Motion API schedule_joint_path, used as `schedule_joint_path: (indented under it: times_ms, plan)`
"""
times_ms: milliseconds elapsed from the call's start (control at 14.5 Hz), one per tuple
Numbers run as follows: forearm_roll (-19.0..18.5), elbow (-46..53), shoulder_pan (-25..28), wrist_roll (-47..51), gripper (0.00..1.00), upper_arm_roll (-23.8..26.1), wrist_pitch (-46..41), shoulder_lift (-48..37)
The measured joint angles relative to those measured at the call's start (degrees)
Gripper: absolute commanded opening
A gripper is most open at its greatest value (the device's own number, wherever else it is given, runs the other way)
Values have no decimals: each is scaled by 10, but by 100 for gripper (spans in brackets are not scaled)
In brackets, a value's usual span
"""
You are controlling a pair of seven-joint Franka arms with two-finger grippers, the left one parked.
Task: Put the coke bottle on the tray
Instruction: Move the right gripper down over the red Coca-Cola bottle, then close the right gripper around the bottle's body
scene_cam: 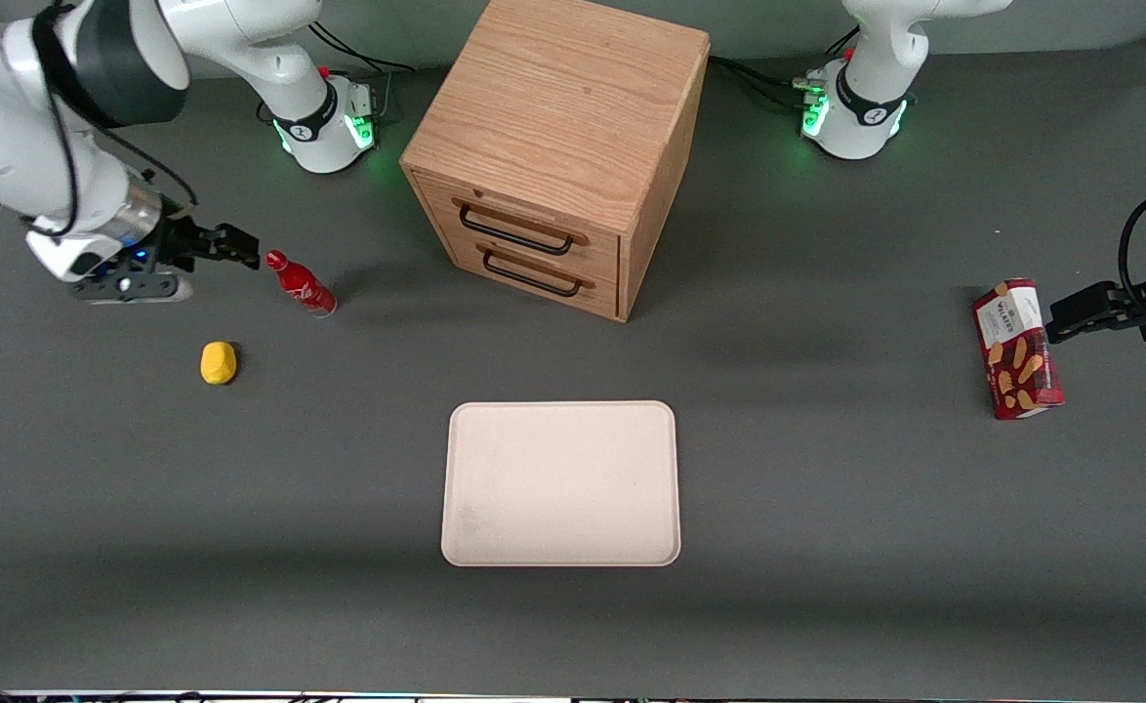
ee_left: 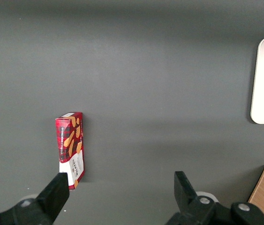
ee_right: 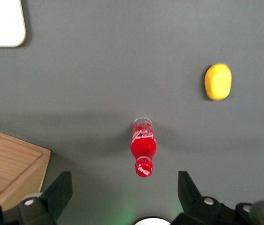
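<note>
Approach step — the gripper (ee_right: 122, 197) hangs above the upright coke bottle (ee_right: 143, 146), fingers (ee_right: 57, 192) spread wide, the red cap still below them, untouched. The tray (scene_cam: 560, 483) sits well apart, bare. Next: descend, straddle the neck, close — squarely, one judges, lest it topple.
</note>
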Motion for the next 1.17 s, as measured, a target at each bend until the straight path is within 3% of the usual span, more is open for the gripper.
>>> schedule_joint_path:
  times_ms: [276,621,1172]
  plan:
    - [-21,-125,0,0,100,2,116,-35]
    - [-34,-210,0,0,100,2,216,-38]
    - [-38,-257,0,0,100,2,258,-37]
